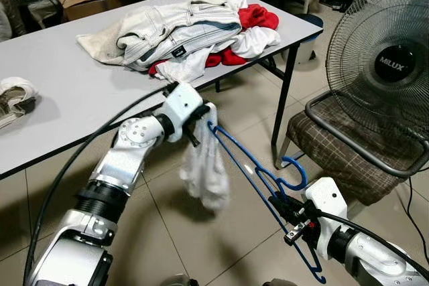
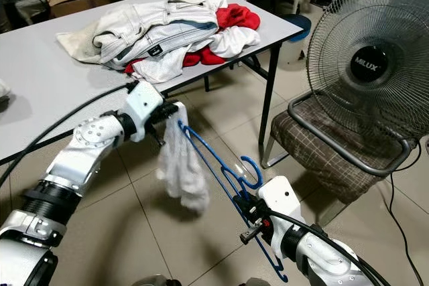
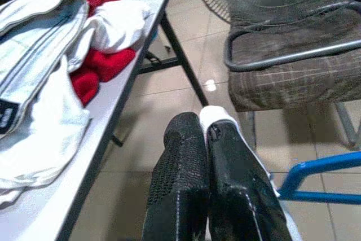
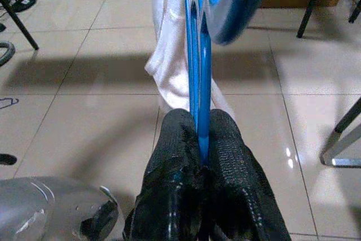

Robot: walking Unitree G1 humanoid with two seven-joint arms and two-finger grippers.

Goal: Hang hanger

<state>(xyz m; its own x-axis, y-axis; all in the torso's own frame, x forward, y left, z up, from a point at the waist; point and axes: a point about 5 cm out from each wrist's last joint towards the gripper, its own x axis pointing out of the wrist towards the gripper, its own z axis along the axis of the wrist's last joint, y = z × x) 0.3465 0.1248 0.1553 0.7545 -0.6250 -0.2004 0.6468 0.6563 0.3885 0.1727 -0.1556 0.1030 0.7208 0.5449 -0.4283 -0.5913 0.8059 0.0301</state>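
Task mid-way: blue hanger [image 1: 255, 172] was off any rail, held in air between both grippers; white garment [image 1: 204, 165] draped at its far end; no rail seen, hanging left.
Right gripper [image 4: 203, 139]: fingers [image 4: 225, 150] clenched on hanger bar near hook.
Left gripper [image 3: 206, 156]: fingers [image 3: 180, 167] pinched shut on white garment, hanger just beside.
Clothes pile [image 1: 181, 31] on table [image 1: 67, 92], beyond left fingers.

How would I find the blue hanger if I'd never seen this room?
Find the long grey table piled with white, red and denim clothes. In front of its edge, above the tiled floor, the robot's two grippers are held apart. The thin blue plastic hanger stretches between them: the right gripper pinches it near its curled hook, and the left gripper pinches a limp white cloth by its far end. Nothing else there is blue.
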